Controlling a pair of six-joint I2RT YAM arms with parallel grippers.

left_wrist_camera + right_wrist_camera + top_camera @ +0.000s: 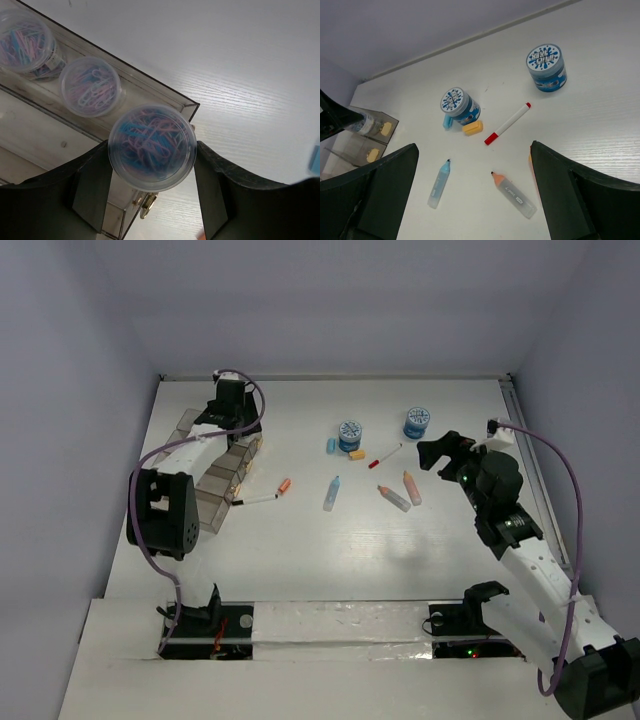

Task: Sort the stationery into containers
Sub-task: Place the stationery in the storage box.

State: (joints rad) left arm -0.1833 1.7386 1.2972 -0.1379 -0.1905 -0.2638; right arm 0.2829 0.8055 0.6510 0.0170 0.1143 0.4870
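The right gripper [440,452] hangs over the right half of the tabletop, a little past mid-depth. Its jaws are spread wide and hold nothing. Just to its left lie the loose markers: an orange-capped marker [514,194], a light blue marker [439,183] and, a little farther, a red-capped pen [507,124] lying on a slant. Beyond these, towards the far edge, stand two blue-topped tubs [350,432], both upright and well apart from each other. All of these lie nearer the right arm than the left.

The move in hand, as I judge it, belongs to the left arm. The clear containers [212,490] run in a stepped row along the left edge towards the far left corner. The left gripper [151,165] hangs over their far end. Its jaws are half spread and pinch a clear tub of paper clips [151,147] by its sides, one finger on each flank.

In the left wrist view this held tub sits above the end corner of one long compartment. Two more tubs of clips [91,86] are lined up inside that compartment along its long axis. The free space lies between the nearer of the two and the end wall, directly under or just inward of the held tub. I cannot tell how high the tub hangs above the rim. The release probably depends on the tub being wholly inside that end wall, since part of it looks to overlap the corner.
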